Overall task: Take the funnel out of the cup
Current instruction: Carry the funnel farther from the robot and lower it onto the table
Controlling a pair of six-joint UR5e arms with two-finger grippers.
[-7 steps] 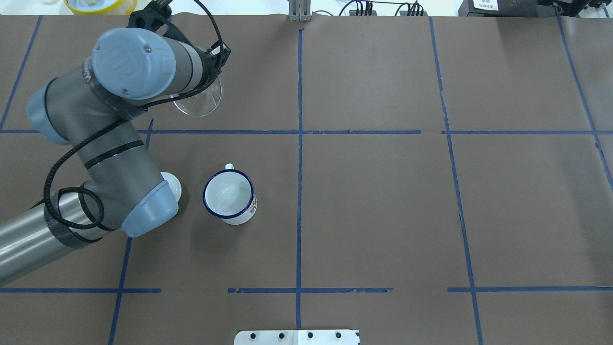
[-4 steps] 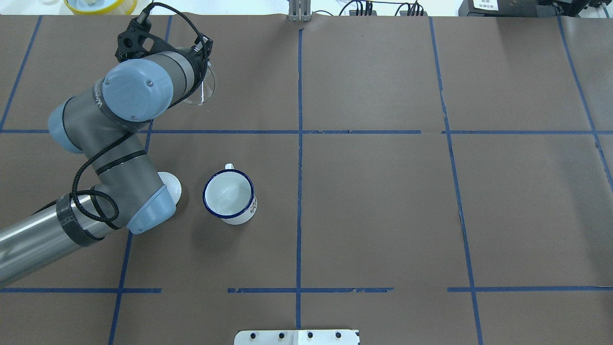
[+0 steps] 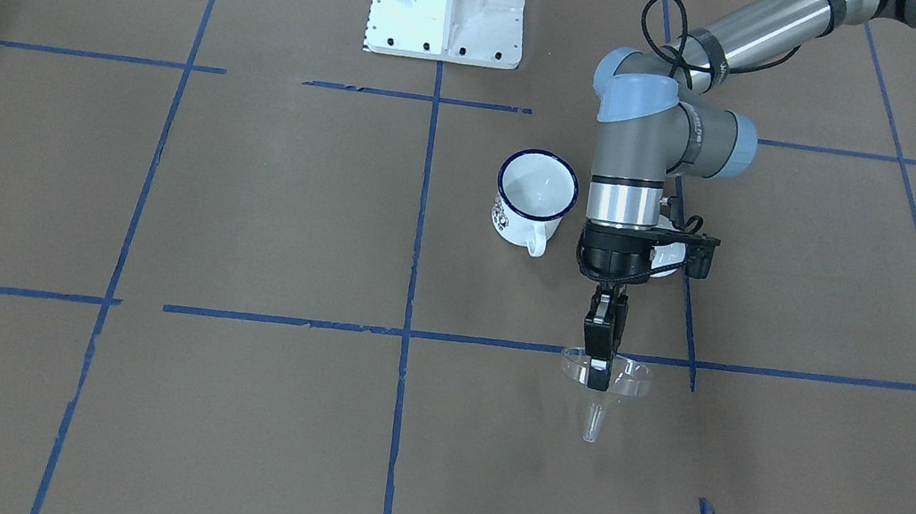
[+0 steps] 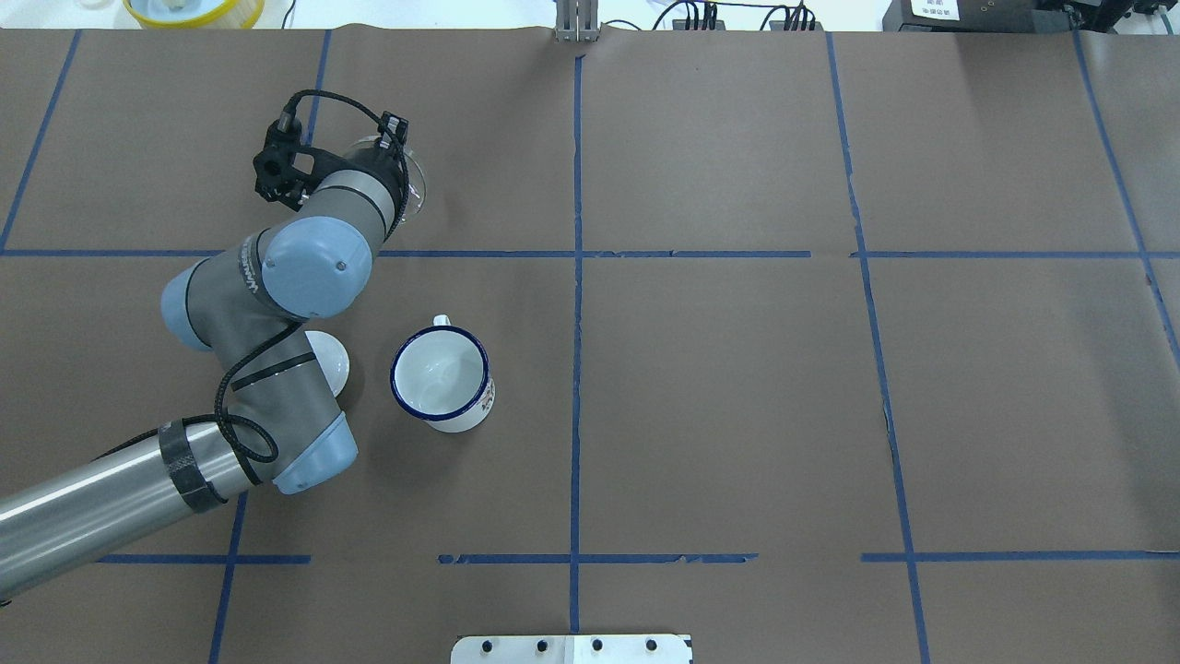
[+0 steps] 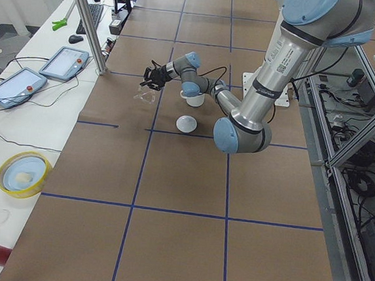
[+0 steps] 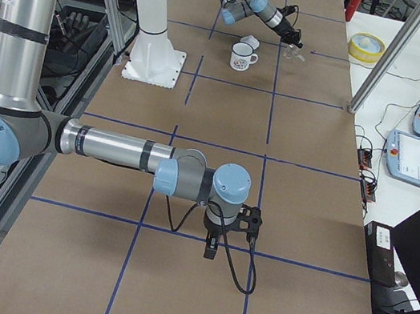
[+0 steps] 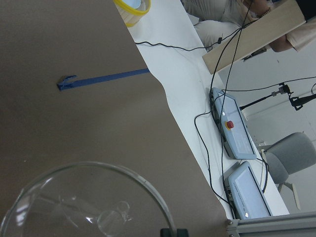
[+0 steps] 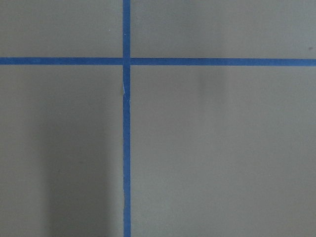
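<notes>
1. Presently the left gripper (image 3: 599, 368) is closed narrowly on the rim of the funnel (image 3: 622, 377), with the clear cone pinched between its fingers and the thin spout pointing away from the wrist.
2. The funnel is held out of the cup (image 3: 535, 196) and well apart from it; whether the spout touches the tabletop (image 3: 251, 201) cannot be told.
3. The cup is seen back from the left gripper, towards the robot's base and to the robot's right. It stands upright and empty, with its handle turned away from the robot.
4. A dark print is carried on the cup's side, but no word of it can be read.
5. A white round lid (image 4: 330, 355) is found between the left gripper and the arm's elbow, beside the cup and partly hidden by the arm.
6. In the left wrist view the funnel's round rim is shown just before the gripper, with brown paper beneath it.
7. Lettering is borne on the left arm's grey wrist housing (image 4: 247, 267); it is too small to be read.
8. The right gripper (image 6: 210, 248) is seen only from the side, low over the tabletop and far from the cup; it is wide open.
9. In the right wrist view only crossing blue tape lines (image 8: 126, 148) are shown.
</notes>
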